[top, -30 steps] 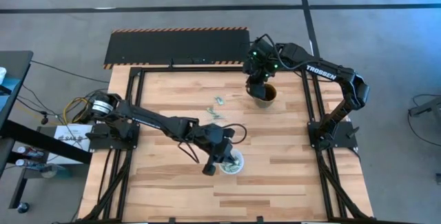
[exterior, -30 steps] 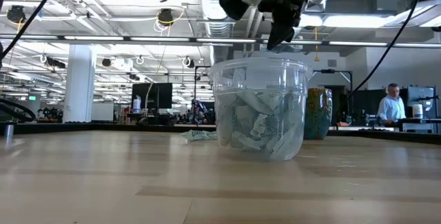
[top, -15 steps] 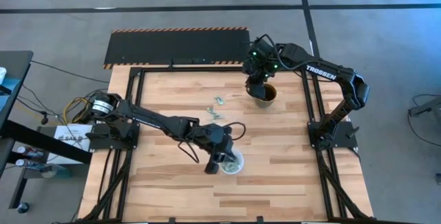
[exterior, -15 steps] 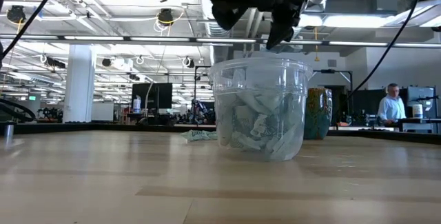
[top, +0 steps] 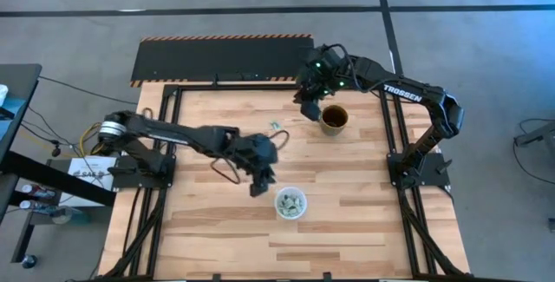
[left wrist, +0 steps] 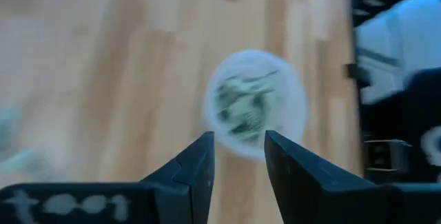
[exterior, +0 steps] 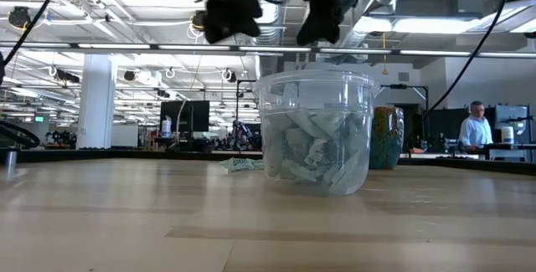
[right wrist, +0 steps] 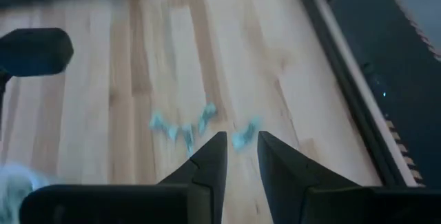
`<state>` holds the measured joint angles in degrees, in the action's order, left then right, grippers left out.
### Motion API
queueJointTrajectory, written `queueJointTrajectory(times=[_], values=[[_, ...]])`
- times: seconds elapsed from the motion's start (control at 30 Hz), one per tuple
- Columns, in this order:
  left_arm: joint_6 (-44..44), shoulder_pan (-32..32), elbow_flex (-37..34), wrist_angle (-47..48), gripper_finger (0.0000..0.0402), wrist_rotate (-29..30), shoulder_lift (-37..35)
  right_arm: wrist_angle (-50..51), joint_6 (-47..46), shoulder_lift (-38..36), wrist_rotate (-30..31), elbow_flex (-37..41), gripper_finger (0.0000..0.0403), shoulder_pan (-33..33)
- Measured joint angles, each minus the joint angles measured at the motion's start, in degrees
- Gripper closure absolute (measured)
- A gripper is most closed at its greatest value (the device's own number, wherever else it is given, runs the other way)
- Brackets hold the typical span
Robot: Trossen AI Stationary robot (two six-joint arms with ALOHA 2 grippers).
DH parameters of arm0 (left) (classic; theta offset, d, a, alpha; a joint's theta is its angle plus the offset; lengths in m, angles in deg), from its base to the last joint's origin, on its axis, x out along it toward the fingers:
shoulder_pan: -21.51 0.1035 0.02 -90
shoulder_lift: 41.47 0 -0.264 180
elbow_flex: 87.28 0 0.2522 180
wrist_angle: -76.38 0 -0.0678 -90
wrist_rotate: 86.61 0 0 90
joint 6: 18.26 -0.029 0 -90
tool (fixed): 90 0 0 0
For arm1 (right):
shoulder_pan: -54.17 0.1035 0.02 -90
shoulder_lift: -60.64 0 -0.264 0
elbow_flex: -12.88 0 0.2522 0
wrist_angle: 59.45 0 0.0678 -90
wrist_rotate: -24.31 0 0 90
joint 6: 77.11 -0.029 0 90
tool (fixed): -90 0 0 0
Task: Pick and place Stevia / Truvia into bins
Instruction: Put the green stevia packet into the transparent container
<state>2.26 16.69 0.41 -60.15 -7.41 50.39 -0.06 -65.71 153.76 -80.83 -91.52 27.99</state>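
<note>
While the small round clear plastic cup (top: 290, 203) stands near the front of the wooden table (top: 364, 221), both arms hang above the boards.

Pale green and white paper sachets (exterior: 314, 151) fill the cup; a few more (right wrist: 180, 129) lie loose farther back. Beside the cup, the left gripper (left wrist: 238, 156) has its fingers parted and empty. The right gripper (right wrist: 240, 158) (near the brown mug (top: 334, 119)) shows a narrow gap, gripping nothing.
</note>
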Motion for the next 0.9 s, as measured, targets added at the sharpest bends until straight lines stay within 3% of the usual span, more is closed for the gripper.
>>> queueJointTrajectory(times=[0.2,0.33,0.67,0.9], values=[[0.98,-0.84,-0.17,12.38,0.0285,17.23,-10.11,-5.63,-6.89,2.66,-0.66,-0.16,0.0328,-1.31],[3.64,-1.6,-3.08,14.6,0.0285,24.33,-17.41,-6.09,-7.36,6.62,-1.32,-0.25,0.0323,-2.2],[15.03,-1.9,-20.07,8.71,0.0285,29.08,-33.86,-7.68,-10.48,18.16,-6.8,-2.87,0.027,-1.81],[16.06,-2.34,-28.25,2.74,0.0285,29.94,-38.08,-7.42,-19.66,25.1,-6.91,-2.77,0.0218,-1.32]])
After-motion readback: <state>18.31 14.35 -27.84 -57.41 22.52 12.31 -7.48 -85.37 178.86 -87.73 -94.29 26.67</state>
